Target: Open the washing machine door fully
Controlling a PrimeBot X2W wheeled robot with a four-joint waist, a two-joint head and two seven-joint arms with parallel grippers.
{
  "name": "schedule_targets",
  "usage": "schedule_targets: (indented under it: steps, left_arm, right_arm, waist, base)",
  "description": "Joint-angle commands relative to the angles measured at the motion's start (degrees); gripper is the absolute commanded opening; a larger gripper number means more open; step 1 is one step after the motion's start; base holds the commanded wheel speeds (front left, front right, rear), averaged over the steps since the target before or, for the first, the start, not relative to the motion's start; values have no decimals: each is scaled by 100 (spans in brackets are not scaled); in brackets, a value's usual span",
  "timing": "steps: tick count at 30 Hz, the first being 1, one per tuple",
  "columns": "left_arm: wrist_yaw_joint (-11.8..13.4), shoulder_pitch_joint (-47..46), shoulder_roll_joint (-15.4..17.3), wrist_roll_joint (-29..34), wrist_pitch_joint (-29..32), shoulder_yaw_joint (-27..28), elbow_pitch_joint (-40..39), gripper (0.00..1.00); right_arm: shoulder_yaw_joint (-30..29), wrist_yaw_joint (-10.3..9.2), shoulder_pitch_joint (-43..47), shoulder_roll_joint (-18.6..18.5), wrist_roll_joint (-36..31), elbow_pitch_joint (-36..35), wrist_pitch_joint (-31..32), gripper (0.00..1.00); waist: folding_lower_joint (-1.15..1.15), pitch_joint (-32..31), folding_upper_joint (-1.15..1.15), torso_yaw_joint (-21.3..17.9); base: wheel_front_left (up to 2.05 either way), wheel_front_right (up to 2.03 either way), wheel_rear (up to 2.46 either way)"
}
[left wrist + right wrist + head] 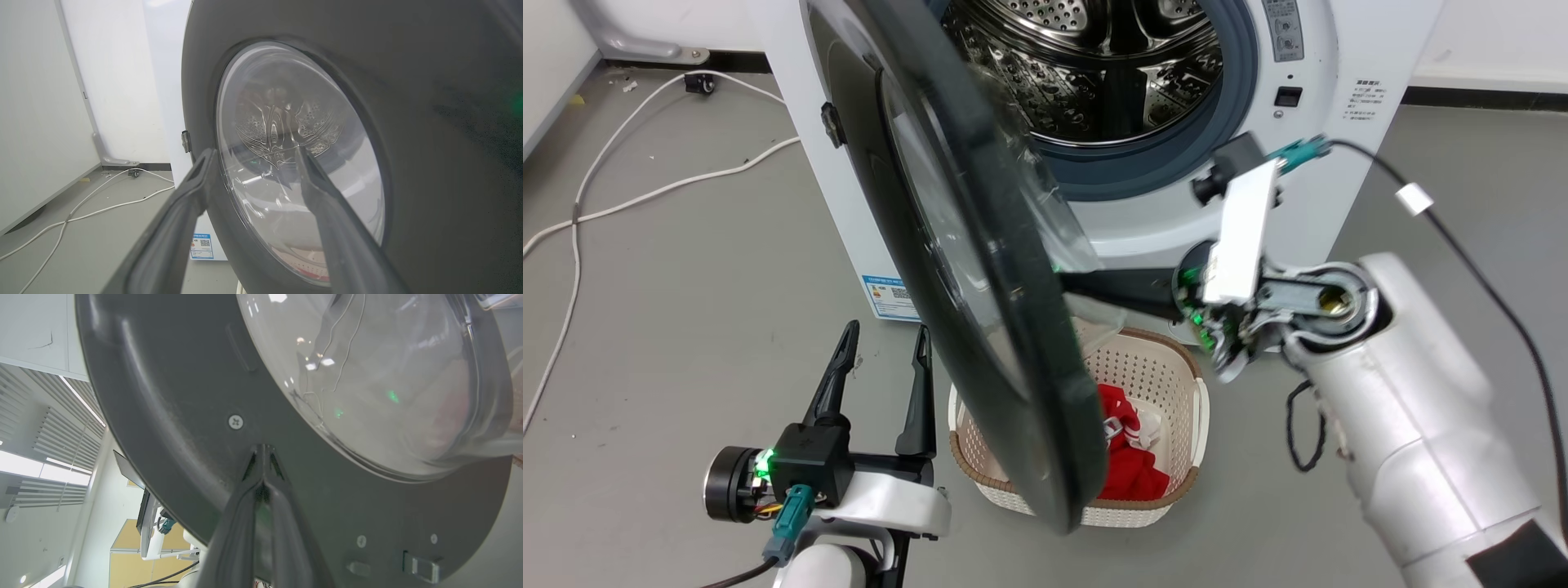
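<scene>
Because the right gripper [263, 453] has its two fingers pressed together with nothing between them, treat it as a pushing tool, not a grasp. In the right wrist view the joined tips bear on the grey inner face of the washing machine door [964, 245], between a screw head [235, 422] and the rim of the bulging glass bowl [388, 396]. The left gripper [886, 331] is spread and holds nothing. It hovers on the outer side of the door, near its lower part. You cannot tell from the left wrist view whether either finger touches the glossy face.

Locate the door next. It stands roughly half swung and edge-on in the head view, hinged on the robot's left. Its free edge hangs over the laundry basket [1143, 510], which holds a red garment [1131, 465]. Behind the door, the washing machine [1152, 224] shows its steel drum [1094, 73] and grey gasket [1233, 102] uncovered.

Step in hand: swinging the door outward, judged about midway.

The next move calls for a push that follows the door's arc about the hinge.
- Keep the tips on the flat plastic and off the glass.
- Expect the unclamped contact to slide as the door angle changes, and correct the wrist accordingly.
- Note that the left gripper stands in the door's likely path. Clear it aside, or use it to receive the outer face.
- Check the lower rim against the basket, since the clearance cannot be confirmed from these views.
</scene>
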Motion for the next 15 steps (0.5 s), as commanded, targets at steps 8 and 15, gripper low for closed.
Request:
schedule_targets:
  steps: [8, 15]
  left_arm:
    - [57, 103, -3, -16, -15, -1, 17, 100]
    - [98, 214, -4, 35, -15, 111, -26, 100]
  right_arm:
    - [974, 0, 341, 23, 327, -99, -1098, 0]
    - [557, 0, 750, 22, 423, -220, -2755, 0]
  waist:
    - [1, -89, 0, -57]
    - [1, -171, 0, -243]
  base:
    - [0, 0, 0]
    - [0, 0, 0]
